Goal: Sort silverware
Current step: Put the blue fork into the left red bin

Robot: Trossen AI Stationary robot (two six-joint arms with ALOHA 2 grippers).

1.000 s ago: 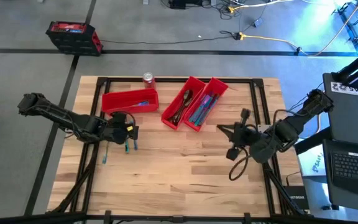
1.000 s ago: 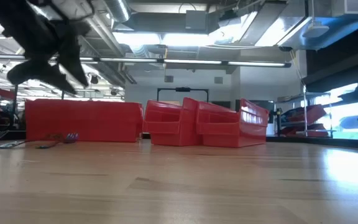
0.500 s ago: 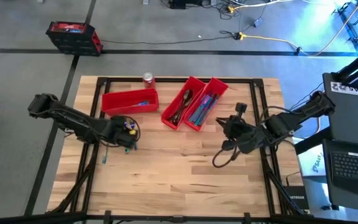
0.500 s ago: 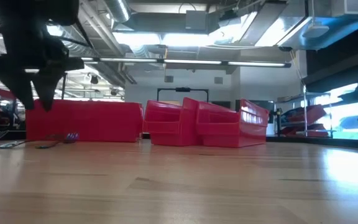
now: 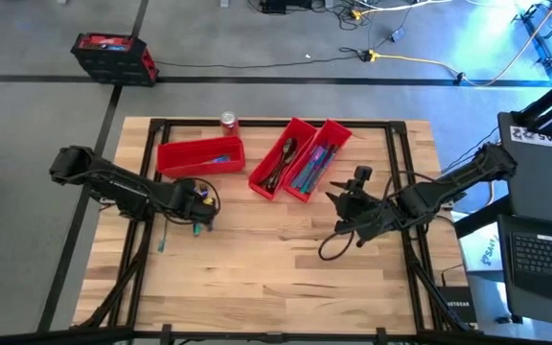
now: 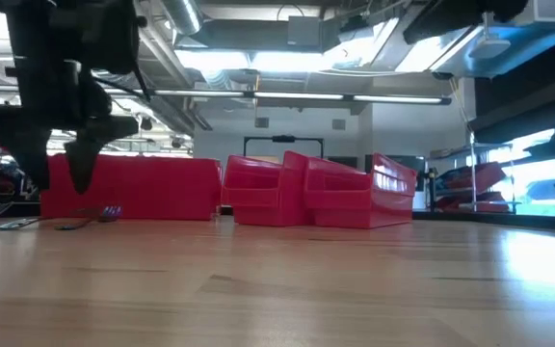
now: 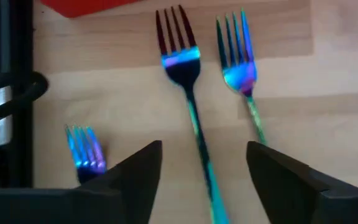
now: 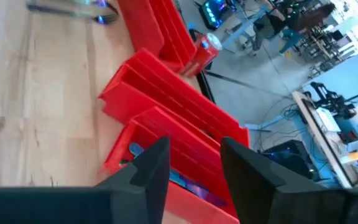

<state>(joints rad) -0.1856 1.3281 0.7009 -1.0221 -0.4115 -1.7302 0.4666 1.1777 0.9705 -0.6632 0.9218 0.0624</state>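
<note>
Three iridescent blue-teal forks lie flat on the wooden table at its left. In the left wrist view they are a middle fork [image 7: 188,93], a right fork [image 7: 241,74] and a left fork [image 7: 82,149]. My left gripper [image 7: 204,168] [image 5: 197,213] hangs open above them, pointing steeply down. Its fingers stand on either side of the middle fork's handle and are clear of the table in the low view [image 6: 58,183]. My right gripper [image 5: 345,194] [image 8: 197,162] is open with nothing between its fingers, raised over the table beside the two slanted red bins [image 5: 300,158].
A third red bin [image 5: 199,155] lies just beyond the forks, with a red soda can [image 5: 228,121] behind it. The slanted bins hold dark spoons [image 5: 278,165] and blue knives [image 5: 316,163]. A black cable loop [image 5: 338,244] hangs below the right arm.
My left gripper has tipped from slanting to pointing steeply down and has sunk toward the forks. My right gripper has come down and moved toward the table's left, nearer the slanted red bins. The forks have stayed where they were.
</note>
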